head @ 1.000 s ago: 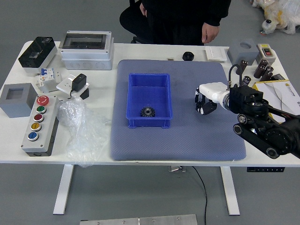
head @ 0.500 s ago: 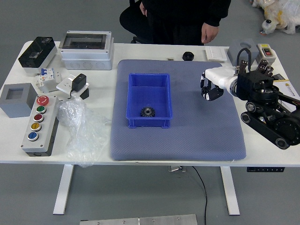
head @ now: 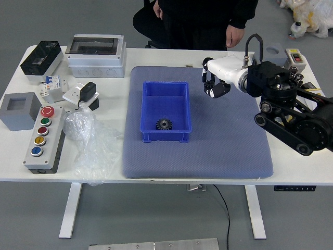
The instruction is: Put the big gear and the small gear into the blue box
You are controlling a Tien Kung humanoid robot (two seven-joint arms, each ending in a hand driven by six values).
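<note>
Evidently I was at the carrying step for the second gear. One gear, a black toothed ring with a hole through its middle (head: pixel 164 124), lay flat inside the open blue plastic box (head: pixel 166 137), toward its near wall, so half of the job looked done. My right hand (head: pixel 229 73), black with a white shell over its back, hung near the far edge of the grey-blue mat (head: pixel 223 148), well apart from the box on its right. My fingers (head: pixel 210 87) were loosely bent and parted, and the other gear was in their grasp.

Just past them on the white surface (head: pixel 117 94), a small dark round piece (head: pixel 207 61) showed, partly hidden by my hand. I did not take it for either gear, though I could not tell which of the two was the big one, nor whether I was touching the piece.

The next move, I judged, called for carrying the held gear over the box and opening thumb and fingertips to let it go. Letting go off-centre might have put it outside the box. On the far side stood a person in black (head: pixel 200 21), one hand (head: pixel 234 35) hanging loose near the edge.
</note>
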